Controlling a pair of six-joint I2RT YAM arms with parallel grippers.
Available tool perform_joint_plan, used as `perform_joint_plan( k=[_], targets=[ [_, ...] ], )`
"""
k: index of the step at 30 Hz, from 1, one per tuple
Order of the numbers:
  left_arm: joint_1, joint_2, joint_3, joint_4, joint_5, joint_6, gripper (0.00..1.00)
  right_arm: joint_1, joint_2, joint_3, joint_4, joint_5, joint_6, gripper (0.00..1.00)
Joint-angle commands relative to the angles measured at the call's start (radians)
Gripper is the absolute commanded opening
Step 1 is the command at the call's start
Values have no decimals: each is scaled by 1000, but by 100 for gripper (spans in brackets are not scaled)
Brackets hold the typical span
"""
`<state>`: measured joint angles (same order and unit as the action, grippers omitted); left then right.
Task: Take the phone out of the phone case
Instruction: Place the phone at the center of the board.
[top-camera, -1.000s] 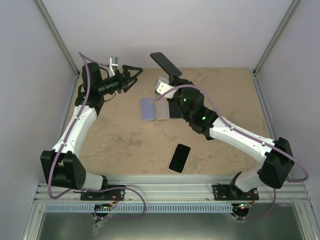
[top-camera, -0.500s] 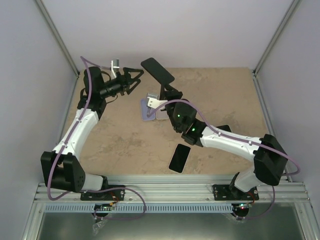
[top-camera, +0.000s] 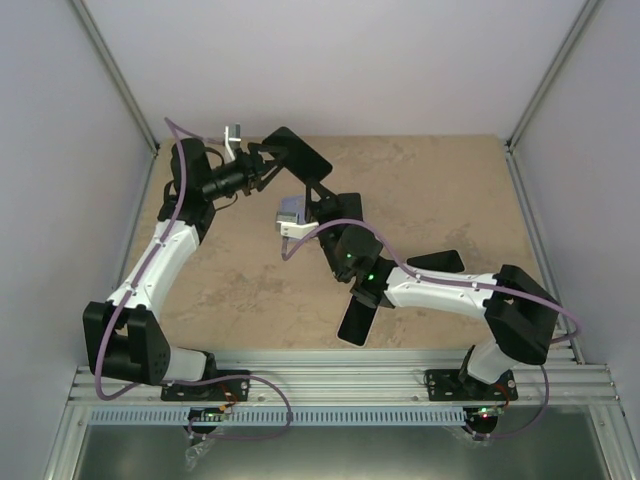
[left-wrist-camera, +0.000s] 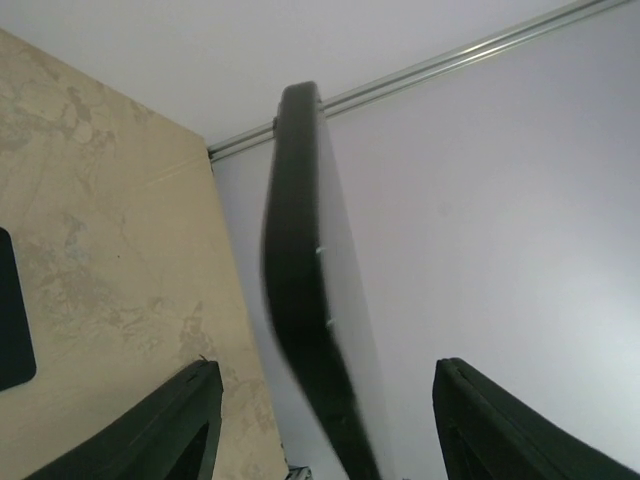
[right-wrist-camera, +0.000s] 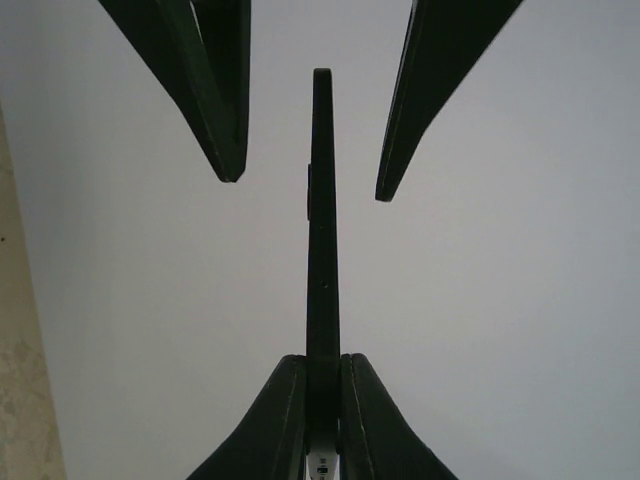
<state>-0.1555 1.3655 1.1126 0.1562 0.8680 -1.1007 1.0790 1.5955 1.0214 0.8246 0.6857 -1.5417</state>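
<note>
A flat black slab, the phone in its phone case (top-camera: 297, 155), is held up in the air at the back left; I cannot tell case from phone. My right gripper (top-camera: 318, 196) is shut on its lower end, which the right wrist view shows edge-on as the phone (right-wrist-camera: 322, 240) pinched in the right gripper (right-wrist-camera: 322, 360). My left gripper (top-camera: 272, 165) is open around the slab's far end. Its fingers (right-wrist-camera: 215, 90) stand either side with gaps. In the left wrist view the phone (left-wrist-camera: 310, 280) runs between the left gripper (left-wrist-camera: 322, 365) fingers without touching them.
Another black phone (top-camera: 358, 318) lies on the tan table near the front, partly under my right arm. A dark flat piece (top-camera: 436, 262) lies just behind that arm. Grey walls close off the back and both sides.
My right arm swung left and carried the black slab between the left gripper's fingers. The left jaws narrowed around it. The right arm now covers the pale cases on the table.
</note>
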Motion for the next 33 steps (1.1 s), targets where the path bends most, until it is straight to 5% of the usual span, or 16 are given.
perform_joint_plan(
  k=[1,11,21,28,33],
  targets=[
    [-6,-20,-5,40,8,-19,55,15,6,-4,200,0,-94,1],
    [-6,-20,-12,48,1,3,16,24,10,-23,235,-2,-126,1],
    [-6,-8,-6,107,20,-40,18,27,4,-31,240,1,-122,1],
    [-6,-8,-8,112,26,-38,3,32,4,-31,232,1,-100,1],
    [-1,-3,-6,100,26,-23,0,32,-10,-29,171,8,-53,19]
  ],
)
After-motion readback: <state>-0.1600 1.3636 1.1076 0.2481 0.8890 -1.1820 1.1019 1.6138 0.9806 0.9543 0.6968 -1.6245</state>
